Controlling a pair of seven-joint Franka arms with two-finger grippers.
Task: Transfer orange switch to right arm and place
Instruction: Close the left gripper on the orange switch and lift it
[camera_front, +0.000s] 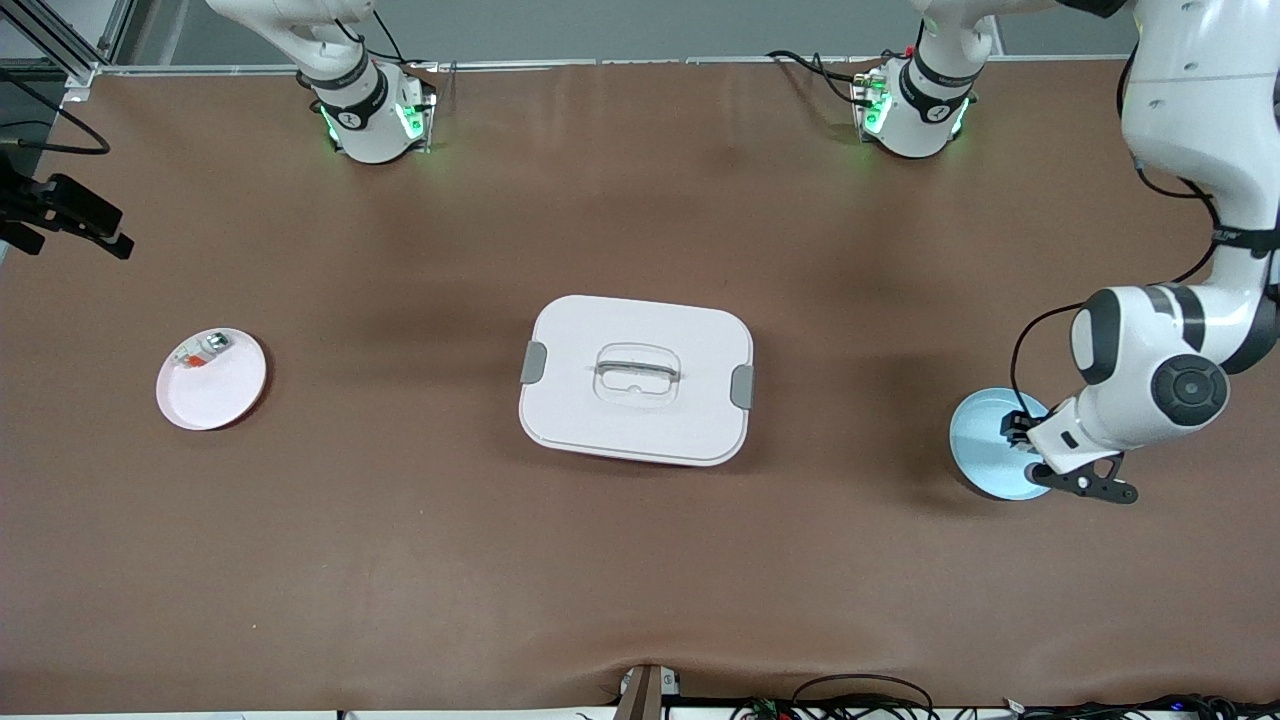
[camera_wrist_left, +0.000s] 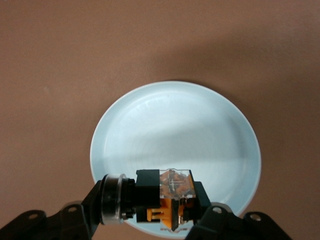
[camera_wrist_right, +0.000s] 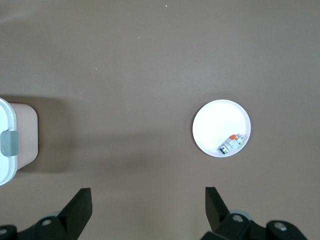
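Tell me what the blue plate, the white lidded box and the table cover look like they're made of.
Blue plate: likely plastic, smooth with a soft sheen and faint moulded rings.
White lidded box: probably plastic, matte white lid with grey clips and a clear-looking recessed handle.
Table cover: brown, matte, perhaps fabric or leatherette; it shows gentle ripples near the front edge, so it seems soft rather than rigid.

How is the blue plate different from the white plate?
The blue plate is pale blue and sits at the left arm's end of the table; the white plate sits at the right arm's end. The blue plate's dish is bare, with the left tool over it shut on the orange switch; the white plate has a small clear part lying in it. Both are round and shallow.
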